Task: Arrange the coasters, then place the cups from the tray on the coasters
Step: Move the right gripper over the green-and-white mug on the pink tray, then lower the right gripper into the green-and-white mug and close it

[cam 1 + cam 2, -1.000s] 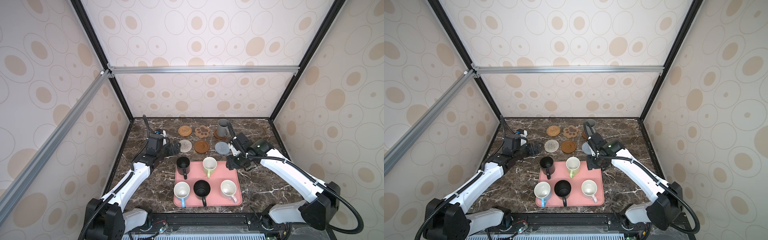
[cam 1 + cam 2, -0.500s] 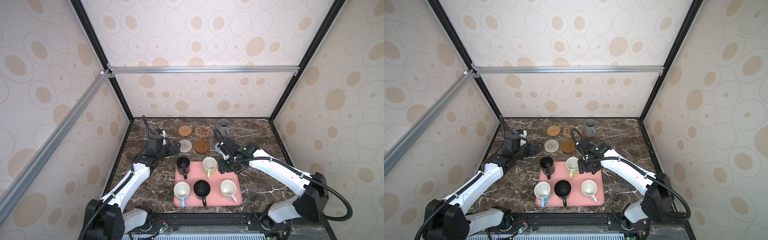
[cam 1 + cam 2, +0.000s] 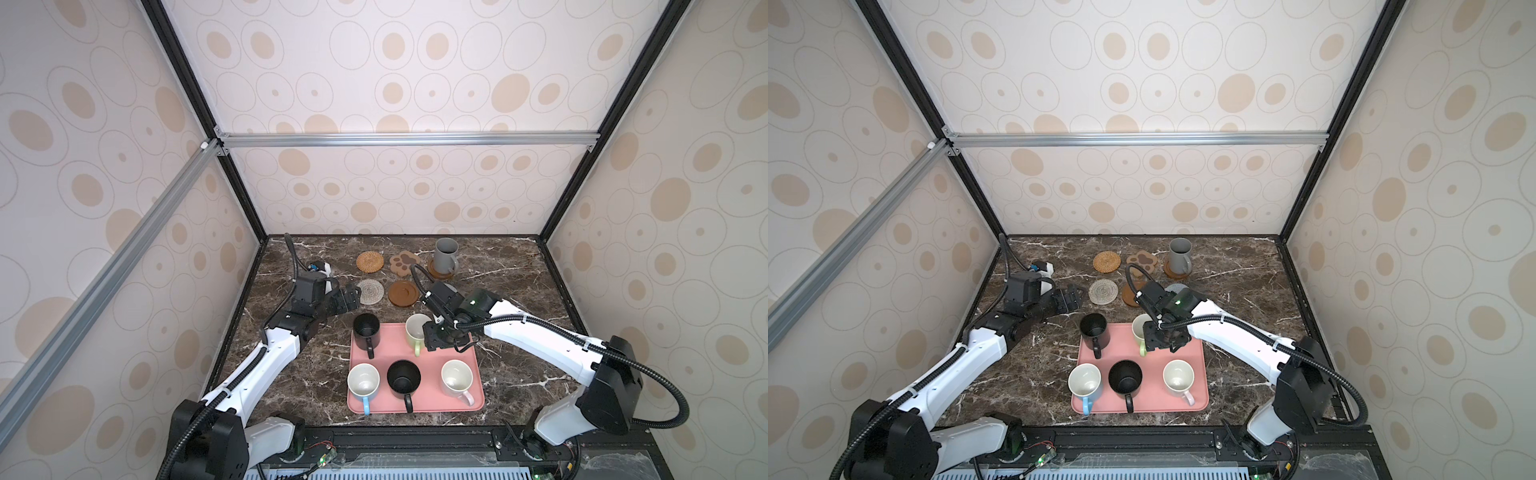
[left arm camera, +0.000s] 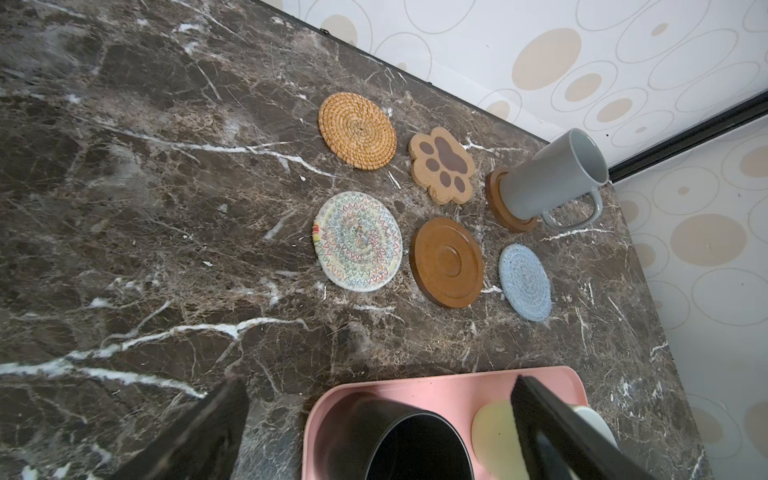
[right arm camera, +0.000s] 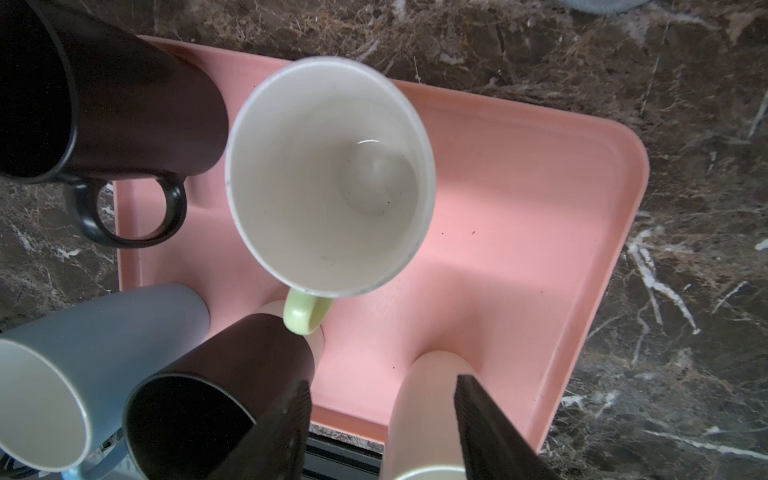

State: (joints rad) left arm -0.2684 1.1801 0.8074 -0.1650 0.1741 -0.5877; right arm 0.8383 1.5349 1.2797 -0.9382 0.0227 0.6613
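This is a robotics lab test cell. A booth of black frame posts (image 3: 195, 95) and aluminium bars (image 3: 407, 139) carries thin wall panels (image 3: 395, 83) printed with beige ovals. Two white robot arms (image 3: 540, 345) stand on a rail (image 3: 415, 439) at the front edge of a marble-look counter (image 3: 511, 291), where a pink tray (image 3: 431, 400) of cups (image 3: 365, 328) sits as a homely prop.

Dark marble tabletop (image 3: 511, 270) — six coasters (image 4: 446, 262) in two rows, pink tray (image 3: 432, 405) near front
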